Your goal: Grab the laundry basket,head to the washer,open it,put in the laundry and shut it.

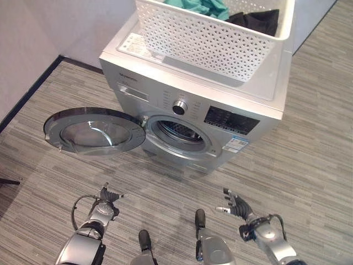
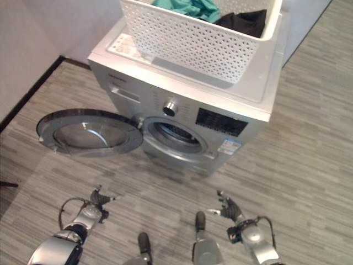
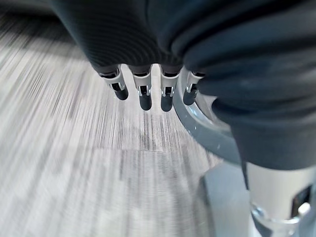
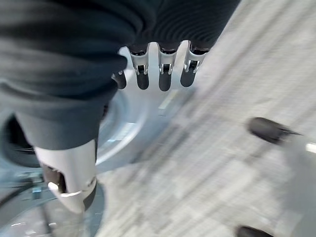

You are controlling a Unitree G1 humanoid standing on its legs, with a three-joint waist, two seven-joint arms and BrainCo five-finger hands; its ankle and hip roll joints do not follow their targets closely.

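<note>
The laundry basket (image 1: 212, 38), white and perforated, stands on top of the washer (image 1: 259, 83) toward its back, with teal laundry (image 1: 201, 6) and a dark garment (image 1: 256, 21) inside it. The washer door (image 1: 94, 131) is swung fully open to the robot's left, leaving the drum opening (image 1: 179, 132) exposed; the drum looks empty, though its depth is too shaded to be sure.

The left hand (image 1: 107, 197) hangs low over the floor (image 1: 309, 154) in front of the door, fingers straight and relaxed, holding nothing. The right hand (image 1: 236, 205) is likewise low in front of the washer, fingers extended and spread, empty.

Assessment: basket fetched and carried to the machine, door opened. Outstanding: transfer of the clothes from basket to drum, then closing the door. Both hands are well below and apart from the basket, so the loading step has not yet begun
</note>
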